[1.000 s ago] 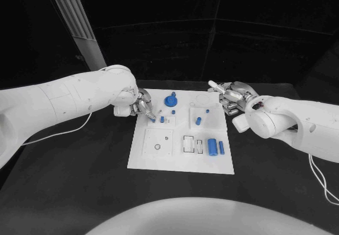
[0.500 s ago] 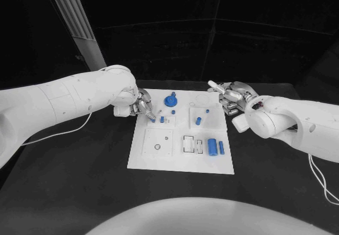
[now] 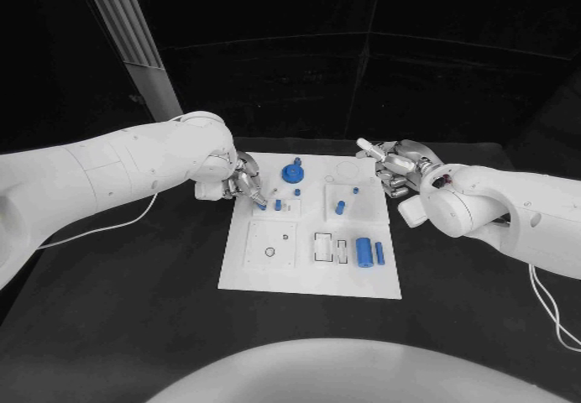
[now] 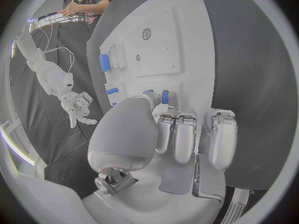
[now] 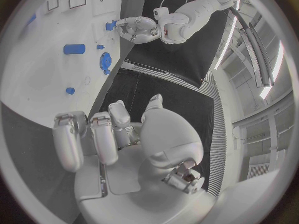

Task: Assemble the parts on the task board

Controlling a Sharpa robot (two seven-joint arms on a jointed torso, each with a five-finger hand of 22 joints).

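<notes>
The white task board [image 3: 312, 273] lies in the middle of the black table. On it are a blue gear [image 3: 292, 173], a small blue peg [image 3: 277, 204], a short blue cylinder [image 3: 342, 206] and two larger blue pieces [image 3: 363, 250] at its right side. My left hand [image 3: 243, 183] is at the board's upper left corner, its fingers bent toward the small peg. In the left wrist view the peg [image 4: 165, 95] sits right at the thumb tip of the left hand [image 4: 181, 134]; contact is unclear. My right hand [image 3: 394, 168] hovers off the board's upper right edge, holding nothing.
Outlined slots [image 3: 273, 243] mark the board's lower right half. A white cable [image 3: 109, 227] trails across the table under my left arm. A pale ribbed post [image 3: 136, 50] stands at the back left. In the right wrist view the gear [image 5: 104, 59] lies beyond my right hand [image 5: 106, 139].
</notes>
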